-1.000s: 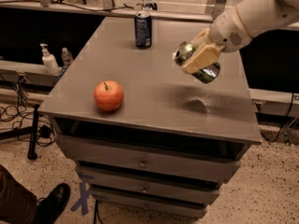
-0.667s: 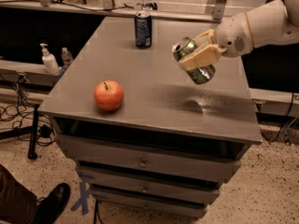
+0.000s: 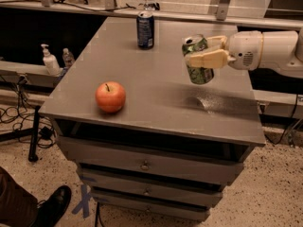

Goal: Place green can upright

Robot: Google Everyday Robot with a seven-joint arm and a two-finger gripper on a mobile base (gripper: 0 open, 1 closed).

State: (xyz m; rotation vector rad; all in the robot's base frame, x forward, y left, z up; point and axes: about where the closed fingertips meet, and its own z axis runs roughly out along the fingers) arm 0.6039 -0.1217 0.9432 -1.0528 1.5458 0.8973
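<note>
Currently mid-placement: end effector [image 3: 204, 56] clamped around the shiny green-and-silver aluminium drink can [image 3: 201, 74], held nearly upright in the air above the grey desk [image 3: 156, 77]; next probably level it, lower straight down, release

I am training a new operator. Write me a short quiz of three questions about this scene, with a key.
1. True or false: the gripper holds the dark blue can.
2. Where is the green can? A) lying flat B) held above the table C) in a drawer
3. Fill in: the red fruit near the table's front left corner is an ____.
Key: 1 false, the gripper, above the table's right side, grips the green can; 2 B; 3 apple.
</note>
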